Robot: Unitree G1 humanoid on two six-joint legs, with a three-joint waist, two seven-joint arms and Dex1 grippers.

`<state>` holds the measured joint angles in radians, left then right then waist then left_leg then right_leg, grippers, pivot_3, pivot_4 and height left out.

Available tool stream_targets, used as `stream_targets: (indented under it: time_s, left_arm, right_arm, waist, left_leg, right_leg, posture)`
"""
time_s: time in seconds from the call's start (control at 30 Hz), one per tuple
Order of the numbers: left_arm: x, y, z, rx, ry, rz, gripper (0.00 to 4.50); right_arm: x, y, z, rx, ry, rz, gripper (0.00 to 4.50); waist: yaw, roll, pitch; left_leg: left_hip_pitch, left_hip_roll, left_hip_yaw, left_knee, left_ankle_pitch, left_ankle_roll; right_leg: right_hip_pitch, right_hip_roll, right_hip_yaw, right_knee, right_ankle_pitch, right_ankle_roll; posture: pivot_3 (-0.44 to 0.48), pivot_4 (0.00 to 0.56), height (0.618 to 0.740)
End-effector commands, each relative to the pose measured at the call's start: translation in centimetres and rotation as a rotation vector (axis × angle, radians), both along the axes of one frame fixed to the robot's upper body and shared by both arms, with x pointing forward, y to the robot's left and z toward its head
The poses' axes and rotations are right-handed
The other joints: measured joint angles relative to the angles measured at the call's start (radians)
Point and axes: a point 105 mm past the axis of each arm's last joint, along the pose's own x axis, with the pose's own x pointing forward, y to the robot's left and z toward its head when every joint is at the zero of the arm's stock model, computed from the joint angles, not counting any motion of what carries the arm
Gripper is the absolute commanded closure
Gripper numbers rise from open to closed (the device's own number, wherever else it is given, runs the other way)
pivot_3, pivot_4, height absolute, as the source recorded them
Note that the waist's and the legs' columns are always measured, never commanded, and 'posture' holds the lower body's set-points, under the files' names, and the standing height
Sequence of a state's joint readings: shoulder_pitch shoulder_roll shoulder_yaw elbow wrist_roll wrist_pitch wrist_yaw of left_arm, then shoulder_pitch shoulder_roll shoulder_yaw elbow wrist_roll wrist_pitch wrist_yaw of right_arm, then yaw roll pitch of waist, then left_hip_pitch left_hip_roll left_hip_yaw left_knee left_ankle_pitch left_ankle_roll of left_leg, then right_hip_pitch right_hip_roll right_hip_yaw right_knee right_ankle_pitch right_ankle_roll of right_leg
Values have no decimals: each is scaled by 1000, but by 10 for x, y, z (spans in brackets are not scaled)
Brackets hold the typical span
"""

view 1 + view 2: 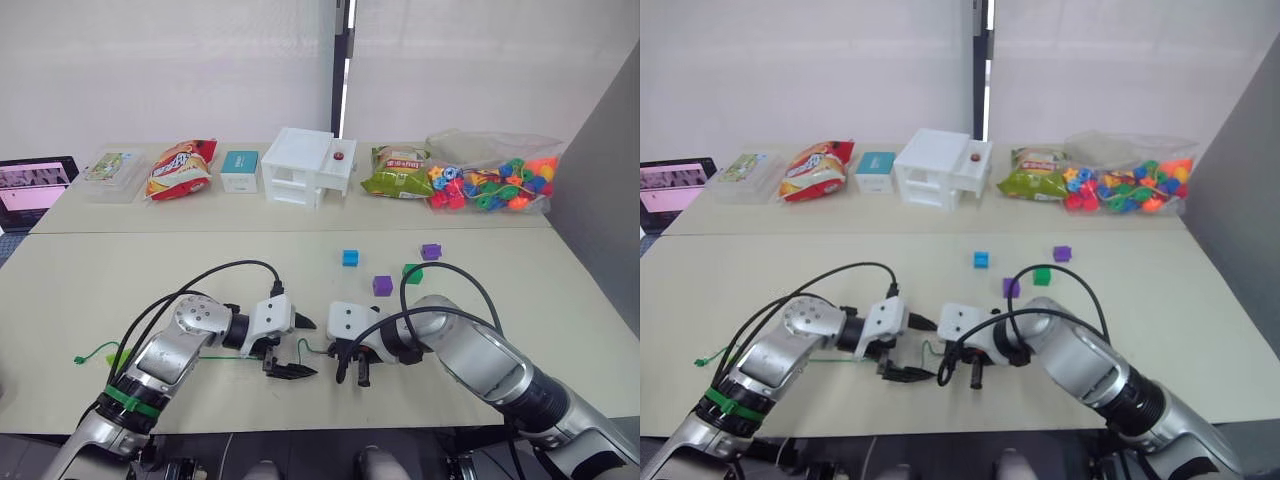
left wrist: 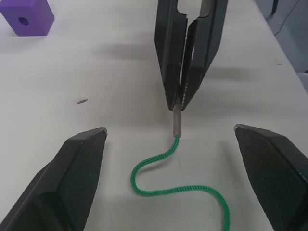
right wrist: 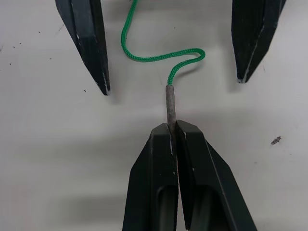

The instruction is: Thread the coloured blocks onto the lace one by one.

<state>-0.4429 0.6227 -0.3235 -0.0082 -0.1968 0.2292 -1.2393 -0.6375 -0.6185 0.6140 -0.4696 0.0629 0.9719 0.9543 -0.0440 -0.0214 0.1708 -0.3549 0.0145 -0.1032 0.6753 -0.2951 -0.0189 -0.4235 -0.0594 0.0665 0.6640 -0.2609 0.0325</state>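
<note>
The green lace (image 1: 215,357) lies along the near table, its end (image 1: 78,359) at the far left. My right gripper (image 3: 173,126) is shut on the lace's stiff silvery tip (image 3: 169,102), close to the table top. My left gripper (image 2: 169,129) is open, its two fingers (image 2: 77,173) on either side of the cord just behind that tip. A blue block (image 1: 350,257), two purple blocks (image 1: 382,285) (image 1: 431,251) and a dark green block (image 1: 412,270) lie loose farther back. A small light green piece (image 1: 119,356) sits by my left forearm.
The back table holds a clear bag of round beads (image 1: 495,185), snack bags (image 1: 180,168) (image 1: 396,172), a white drawer box (image 1: 305,167), a teal box (image 1: 240,171), a clear container (image 1: 110,173) and a screen (image 1: 35,187). Black cables (image 1: 235,268) arch over both arms.
</note>
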Motion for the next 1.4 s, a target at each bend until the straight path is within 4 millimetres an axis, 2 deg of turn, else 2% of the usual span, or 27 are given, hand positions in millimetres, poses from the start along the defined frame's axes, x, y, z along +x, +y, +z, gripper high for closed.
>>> stream_targets:
  time_s: [0.03,0.4,0.87,1.03,1.07,1.23,1.4]
  left_arm:
    - [-1,-8,3,-6,-29,-42,889]
    - [1,-11,2,-12,-28,-38,4488]
    - [7,-11,5,-13,-45,-8,4488]
    - [8,-8,6,-13,-40,-14,4488]
    - [8,-8,6,-12,-37,-16,4500]
    - [7,-4,7,-1,-30,-24,4500]
    - [9,1,9,5,-28,-23,4500]
  right_arm:
    - [-2,3,11,24,-29,13,4500]
    - [-2,3,11,29,-26,-1,4500]
    - [-5,6,14,50,-15,10,4500]
    - [-4,6,22,105,-33,-8,4500]
    - [-7,4,23,108,-28,-6,3833]
    - [-9,-14,31,142,-38,-58,2182]
    - [1,-44,54,288,-67,-261,434]
  waist:
    - [0,0,0]
    - [0,0,0]
    - [0,0,0]
    - [0,0,0]
    - [0,0,0]
    - [2,0,0]
    - [5,0,0]
  left_leg:
    - [0,0,0,0,0,0]
    - [0,0,0,1,0,0]
    - [0,0,0,1,0,0]
    - [0,0,0,1,0,0]
    - [0,0,0,1,0,0]
    - [-1,0,-1,1,0,0]
    - [-1,0,-1,1,0,0]
  right_leg:
    - [0,0,0,0,0,0]
    - [0,0,0,0,0,0]
    - [0,0,0,0,0,0]
    - [0,0,0,0,0,0]
    - [0,0,0,0,0,0]
    - [1,0,0,0,0,0]
    - [1,0,0,-1,0,0]
  posture:
    - [0,150,740]
    - [0,150,740]
    - [0,150,740]
    - [0,150,740]
    - [0,150,740]
    - [0,150,740]
    - [0,150,740]
